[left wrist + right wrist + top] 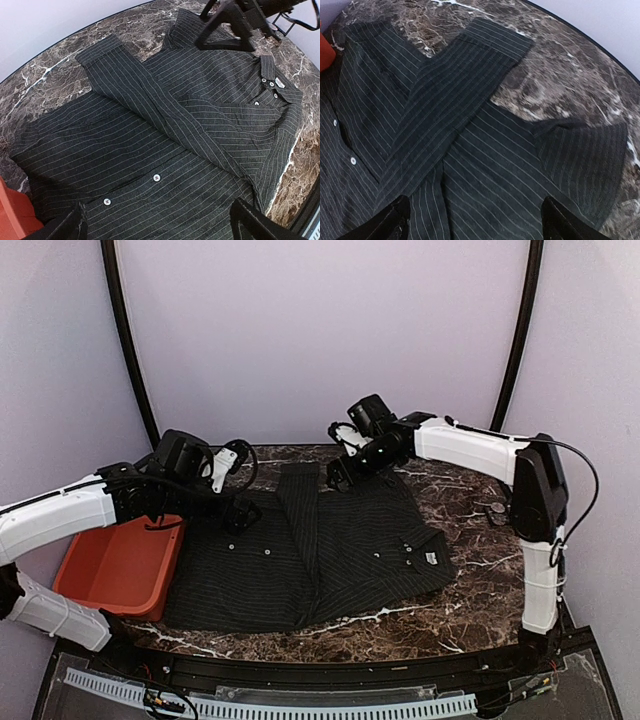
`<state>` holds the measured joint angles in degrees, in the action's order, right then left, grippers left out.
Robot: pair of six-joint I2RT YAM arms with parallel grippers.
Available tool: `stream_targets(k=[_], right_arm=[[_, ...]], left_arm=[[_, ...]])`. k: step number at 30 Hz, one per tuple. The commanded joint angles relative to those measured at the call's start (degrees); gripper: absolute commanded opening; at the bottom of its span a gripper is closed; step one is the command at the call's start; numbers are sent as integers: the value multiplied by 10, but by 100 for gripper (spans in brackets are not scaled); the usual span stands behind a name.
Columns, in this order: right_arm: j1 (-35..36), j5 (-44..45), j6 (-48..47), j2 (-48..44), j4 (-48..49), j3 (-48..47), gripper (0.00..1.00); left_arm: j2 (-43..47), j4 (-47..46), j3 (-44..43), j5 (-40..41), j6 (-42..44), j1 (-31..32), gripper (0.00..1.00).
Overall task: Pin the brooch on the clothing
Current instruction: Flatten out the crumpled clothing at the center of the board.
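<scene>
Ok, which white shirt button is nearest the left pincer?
The button lowest in the left wrist view, beside a finger of the left pincer; the next button sits farther along the shirt, the others by the collar.

Dark brown marble tabletop [480,550], white veining. Orange-red plastic bin [120,565] at left edge. Pale lilac backdrop [320,340] behind.

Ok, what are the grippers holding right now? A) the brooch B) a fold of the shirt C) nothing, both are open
C: the left gripper and the right gripper both stand open above the shirt, with nothing between their fingers.
</scene>
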<state>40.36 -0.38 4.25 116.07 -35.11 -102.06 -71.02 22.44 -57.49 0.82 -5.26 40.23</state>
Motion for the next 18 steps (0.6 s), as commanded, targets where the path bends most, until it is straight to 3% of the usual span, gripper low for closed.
stream_targets(k=[1, 9, 18], right_arm=[[11, -80, 35, 90, -26, -94, 86], [21, -141, 21, 128, -13, -58, 86], [21, -117, 91, 222, -6, -180, 84]], left_arm=[[18, -5, 11, 22, -27, -6, 99], [-16, 13, 8, 16, -33, -13, 99], [-24, 2, 18, 2, -54, -31, 99]])
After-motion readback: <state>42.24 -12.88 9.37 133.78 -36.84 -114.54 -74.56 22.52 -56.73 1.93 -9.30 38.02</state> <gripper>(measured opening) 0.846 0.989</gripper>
